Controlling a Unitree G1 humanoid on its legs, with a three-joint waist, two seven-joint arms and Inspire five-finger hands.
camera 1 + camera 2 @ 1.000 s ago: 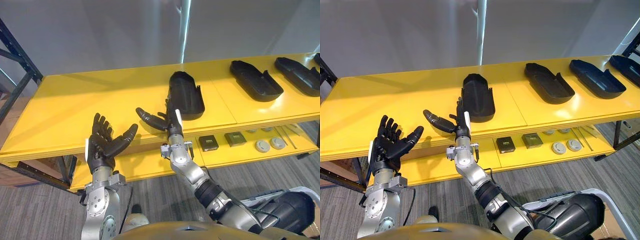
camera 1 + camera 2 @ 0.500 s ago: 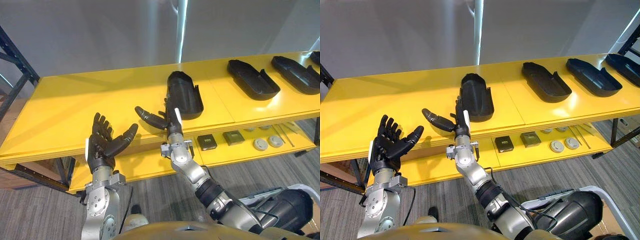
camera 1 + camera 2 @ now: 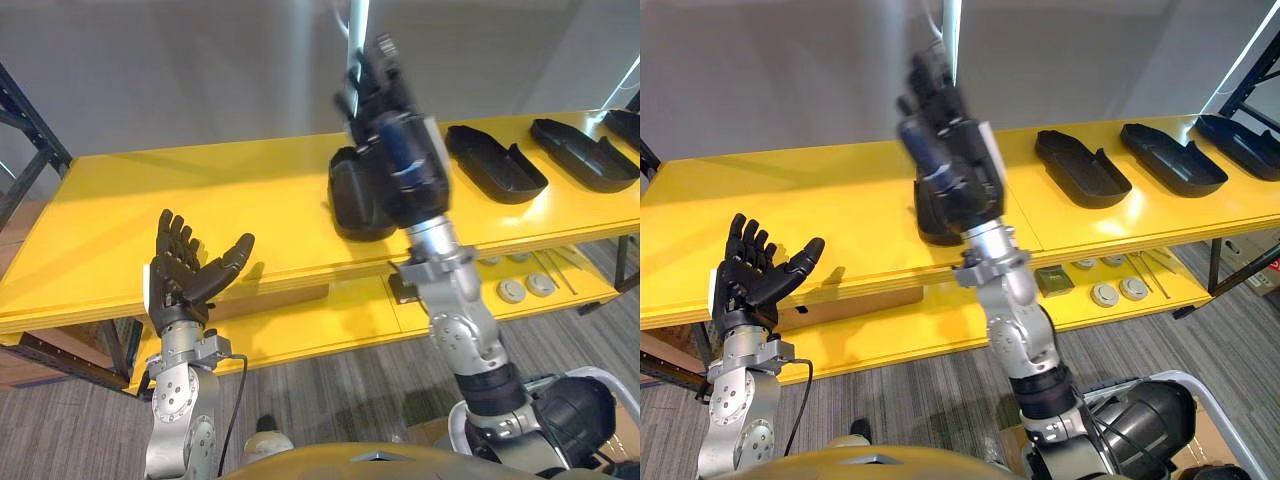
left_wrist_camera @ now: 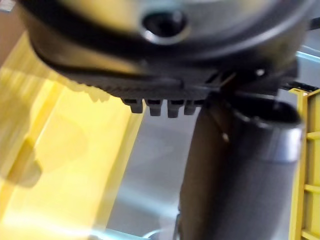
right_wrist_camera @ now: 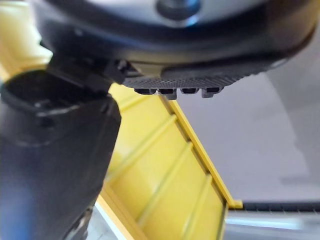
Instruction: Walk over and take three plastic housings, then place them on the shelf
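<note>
Several black plastic housings lie on the yellow shelf top (image 3: 150,210). The nearest housing (image 3: 348,200) is partly hidden behind my raised right hand (image 3: 400,150). Two more housings (image 3: 495,162) (image 3: 582,152) lie further right, and another (image 3: 625,118) shows at the shelf's far right end. My right hand is lifted high above the shelf, its fingers (image 3: 930,80) pointing up and holding nothing. In front of the shelf's front edge at the lower left, my left hand (image 3: 190,275) is held palm inward, fingers spread and empty.
A lower yellow shelf (image 3: 300,325) carries small square and round parts (image 3: 520,290). A dark rack upright (image 3: 20,110) stands at the left. A grey wall closes the back. The left half of the shelf top is bare.
My right hand has swung up from the shelf's front edge to high in front of the nearest housing. The left hand has shifted slightly left. The camera has moved a little.
</note>
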